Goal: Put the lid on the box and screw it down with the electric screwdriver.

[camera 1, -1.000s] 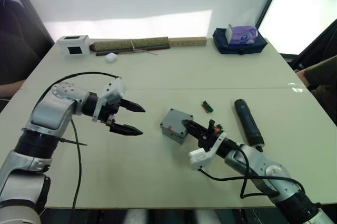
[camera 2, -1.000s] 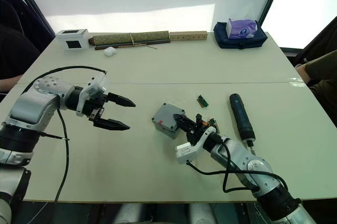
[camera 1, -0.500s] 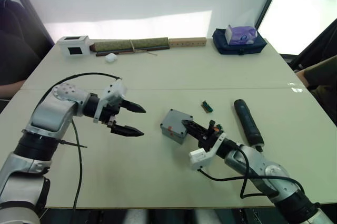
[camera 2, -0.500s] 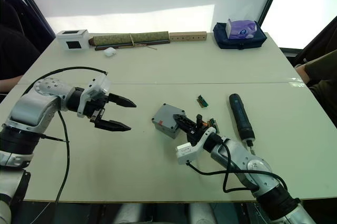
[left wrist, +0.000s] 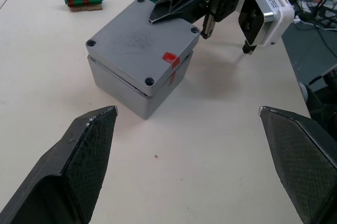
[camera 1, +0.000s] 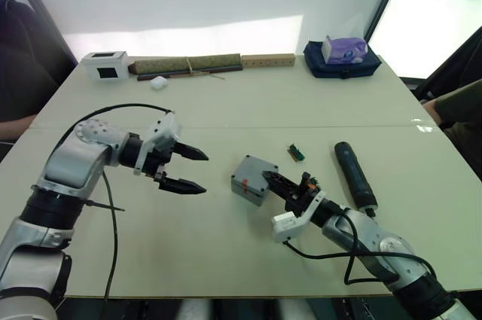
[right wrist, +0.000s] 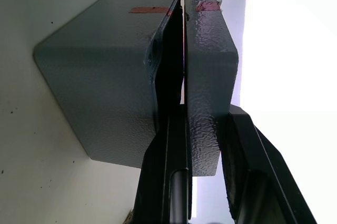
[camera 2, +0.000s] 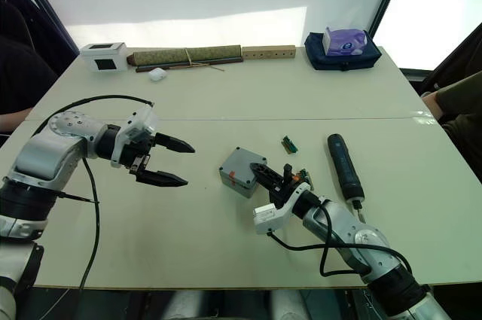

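Two steps to go: lid being seated, screws untouched.

Right gripper (right wrist: 202, 182) has its fingers pinched on the edge of the lid (left wrist: 139, 42), one finger wedged in the gap between lid and box (camera 1: 252, 179), which sits mid-desk (camera 1: 226, 109). Left gripper (camera 1: 184, 169) hovers beside the box, well apart, fingers spread wide and empty. Electric screwdriver (camera 1: 355, 174) lies on the desk near the right arm. Next, I judge, the wedged finger must slip out so the lid drops flush, red marks aligned.
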Robot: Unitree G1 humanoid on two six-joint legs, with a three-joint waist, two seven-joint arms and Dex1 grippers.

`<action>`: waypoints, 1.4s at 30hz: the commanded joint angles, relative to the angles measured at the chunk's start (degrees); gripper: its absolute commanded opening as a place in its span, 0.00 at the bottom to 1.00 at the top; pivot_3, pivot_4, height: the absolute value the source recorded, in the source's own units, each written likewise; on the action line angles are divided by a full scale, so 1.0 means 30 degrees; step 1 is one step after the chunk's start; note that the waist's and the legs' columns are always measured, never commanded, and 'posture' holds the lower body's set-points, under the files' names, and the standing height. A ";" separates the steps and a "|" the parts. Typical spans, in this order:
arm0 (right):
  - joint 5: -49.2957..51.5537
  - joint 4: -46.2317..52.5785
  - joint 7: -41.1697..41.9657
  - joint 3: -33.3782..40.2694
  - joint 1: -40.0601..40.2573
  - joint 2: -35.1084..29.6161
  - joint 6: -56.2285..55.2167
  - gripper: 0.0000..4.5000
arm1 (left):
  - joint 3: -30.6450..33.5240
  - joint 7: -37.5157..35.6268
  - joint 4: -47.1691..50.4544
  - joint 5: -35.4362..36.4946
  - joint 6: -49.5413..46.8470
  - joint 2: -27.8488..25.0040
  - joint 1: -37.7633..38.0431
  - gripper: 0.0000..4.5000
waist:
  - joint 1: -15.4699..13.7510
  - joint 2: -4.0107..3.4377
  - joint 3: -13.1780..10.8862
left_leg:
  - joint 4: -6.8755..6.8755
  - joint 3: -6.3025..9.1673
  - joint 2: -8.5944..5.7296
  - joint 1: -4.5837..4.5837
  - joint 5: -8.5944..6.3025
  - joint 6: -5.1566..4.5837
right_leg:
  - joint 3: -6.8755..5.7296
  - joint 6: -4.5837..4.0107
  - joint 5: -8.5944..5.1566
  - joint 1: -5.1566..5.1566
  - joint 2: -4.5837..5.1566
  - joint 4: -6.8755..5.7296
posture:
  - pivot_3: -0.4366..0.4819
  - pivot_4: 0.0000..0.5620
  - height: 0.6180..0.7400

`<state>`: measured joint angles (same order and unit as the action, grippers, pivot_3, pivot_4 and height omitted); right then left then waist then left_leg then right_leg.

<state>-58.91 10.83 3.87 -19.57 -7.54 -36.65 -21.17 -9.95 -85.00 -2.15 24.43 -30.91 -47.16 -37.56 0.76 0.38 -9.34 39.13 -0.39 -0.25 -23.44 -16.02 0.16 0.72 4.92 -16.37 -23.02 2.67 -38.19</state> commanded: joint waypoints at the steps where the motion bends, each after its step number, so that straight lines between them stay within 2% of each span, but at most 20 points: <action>1: -0.0134 -0.0175 0.0258 -0.0014 -0.0133 -0.0180 -0.0023 0.05 | 0.0565 0.0049 0.0243 0.0194 0.0080 -0.0045 -0.0479 0.98 | 0.0002 0.0000 0.0000 | -0.0001 -0.0001 0.0000 0.0001 0.0000 0.0000 | 0.0000 0.0000 0.0000 0.0001 0.0000 0.0000 | 0.48 0.27 1.00; 18: -0.0365 -0.0041 0.0073 0.0127 -0.0738 0.0096 -0.0021 0.05 | 0.0736 0.0416 0.0665 0.0375 0.0043 -0.0060 -0.0004 0.98 | 0.0009 0.0000 0.0000 | -0.0001 -0.0001 0.0001 0.0004 0.0000 0.0000 | 0.0002 0.0000 0.0000 0.0002 -0.0001 -0.0001 | 0.48 0.27 1.00; 42: -0.0336 -0.0469 0.0030 -0.0018 -0.0079 -0.0133 -0.0142 0.05 | 0.0767 0.0641 0.0639 0.0303 0.0197 0.0023 0.0177 0.98 | -0.0008 0.0000 0.0000 | 0.0000 -0.0004 0.0001 0.0004 0.0000 0.0000 | 0.0004 -0.0001 0.0000 0.0004 0.0001 0.0000 | 0.48 0.27 1.00</action>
<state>-59.84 10.22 4.01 -19.64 -8.34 -36.61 -21.63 -9.67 -83.26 -1.45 24.50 -30.88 -46.98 -36.58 0.74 0.38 -9.34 39.13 -0.40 -0.25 -23.43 -16.02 0.16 0.73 4.91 -16.37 -23.01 2.68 -38.19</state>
